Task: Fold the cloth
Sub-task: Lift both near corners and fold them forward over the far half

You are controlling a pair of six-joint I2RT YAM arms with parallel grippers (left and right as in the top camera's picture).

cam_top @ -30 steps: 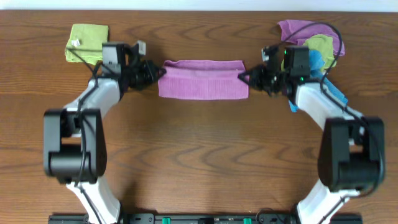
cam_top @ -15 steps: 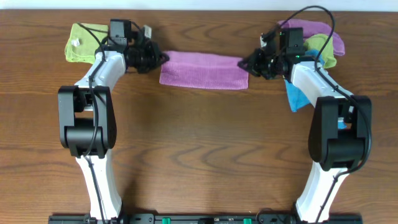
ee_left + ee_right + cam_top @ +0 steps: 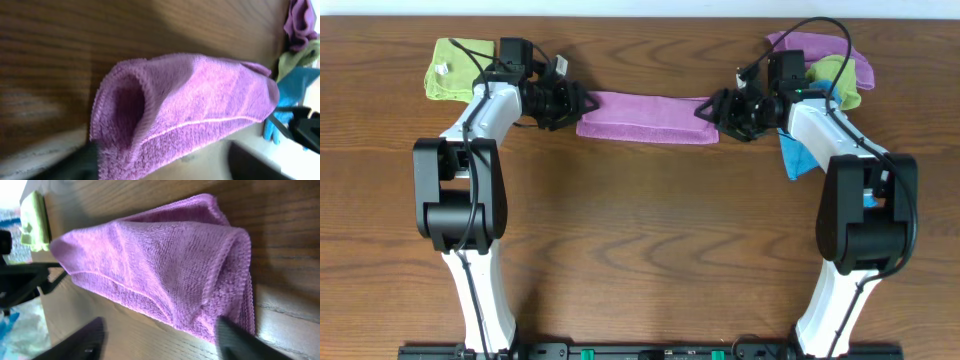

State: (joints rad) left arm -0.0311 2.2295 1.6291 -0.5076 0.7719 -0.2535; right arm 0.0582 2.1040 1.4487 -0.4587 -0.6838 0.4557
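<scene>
Our left hand and right hand release the purple cloth, now narrower: the lengthwise fold is nearly done

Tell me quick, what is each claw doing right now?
Left gripper: opening at the purple cloth's left end.
Right gripper: opening at the cloth's right end.

Both white-and-black arms extend toward the far table edge, left gripper and right gripper each opening.
</scene>
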